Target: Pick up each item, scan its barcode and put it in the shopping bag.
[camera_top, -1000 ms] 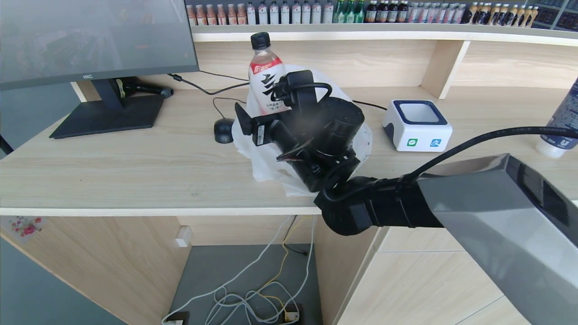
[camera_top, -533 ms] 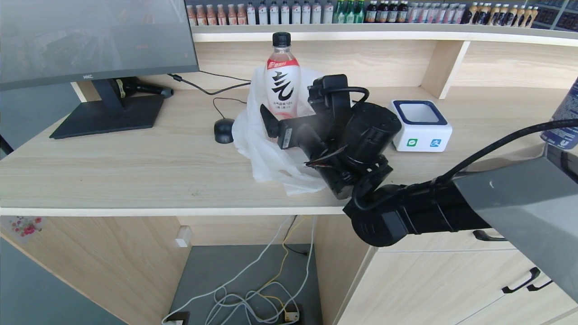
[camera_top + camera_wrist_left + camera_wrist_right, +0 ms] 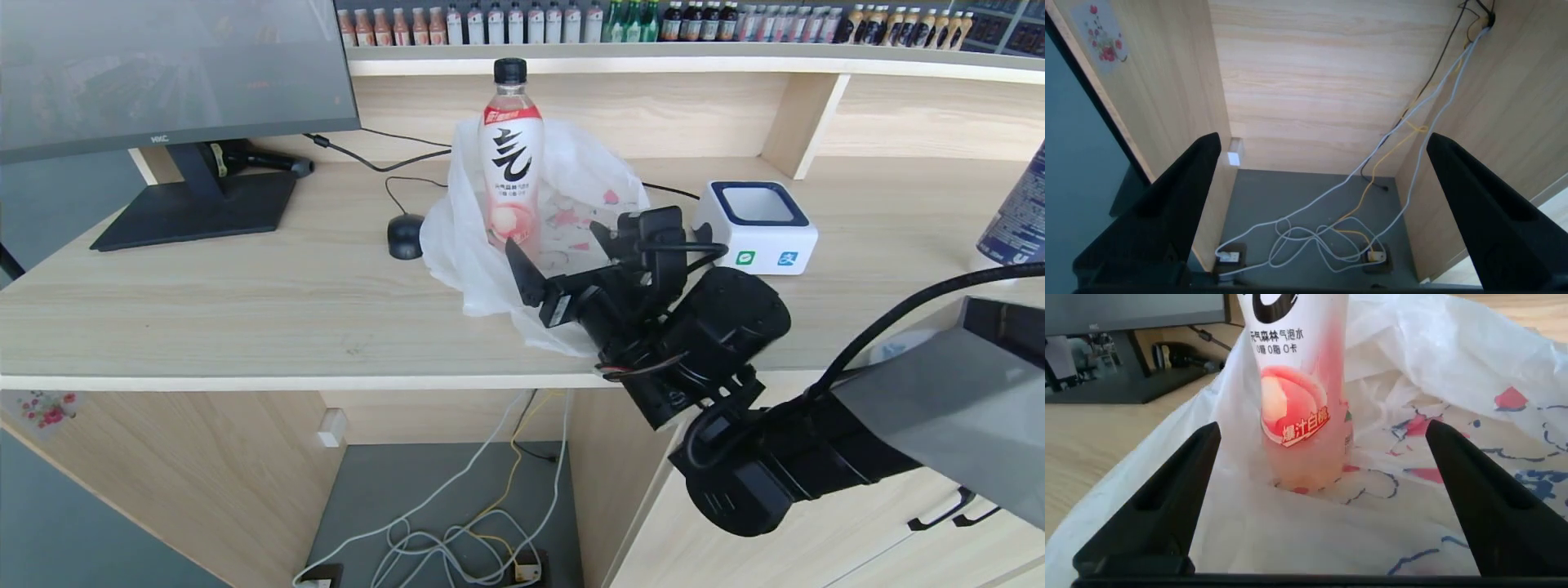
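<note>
Bottle (image 3: pixel 512 155) is in the shopping bag (image 3: pixel 596 184), mid-counter (image 3: pixel 245 310) towards the back edge, so that item looks delivered. Whether it got scanned, I can't tell. It's upright, long axis vertical, black cap on top, label facing the front edge. The right gripper (image 3: pixel 565 260) sits just in front of the bag with its fingers spread wide and nothing between them. The left gripper (image 3: pixel 1323 204) hangs below the counter, also wide apart and empty. At the counter's right edge a blue-and-white container (image 3: pixel 1012 220) waits, probably next for pickup, scanner (image 3: pixel 755 224), then bag.
</note>
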